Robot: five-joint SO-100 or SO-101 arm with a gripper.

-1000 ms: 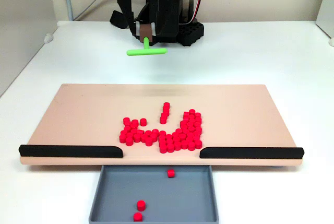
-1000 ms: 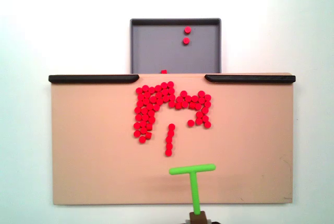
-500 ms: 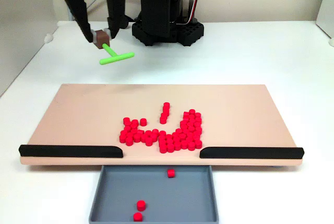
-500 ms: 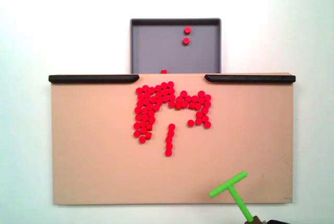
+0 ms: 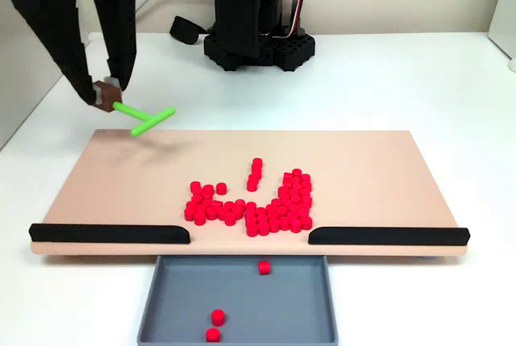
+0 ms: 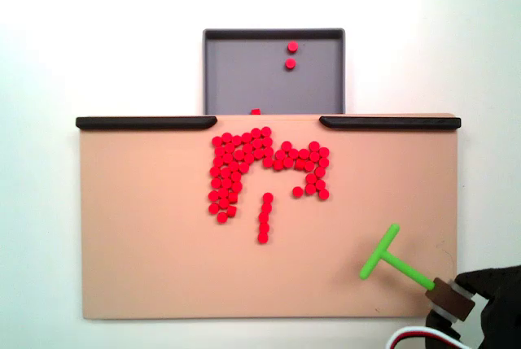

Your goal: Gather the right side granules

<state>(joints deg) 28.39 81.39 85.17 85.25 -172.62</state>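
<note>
Your gripper is pinched on the brown end block of the green T-shaped stick — in a fixed view it hangs over the board's far left corner, crossbar tilted and off the surface. In a fixed view from above, the stick sits near the board's lower right corner. The granules lie well apart from it, clustered mid-board just before the gap between the two black rails. Three granules rest in the grey tray.
</note>
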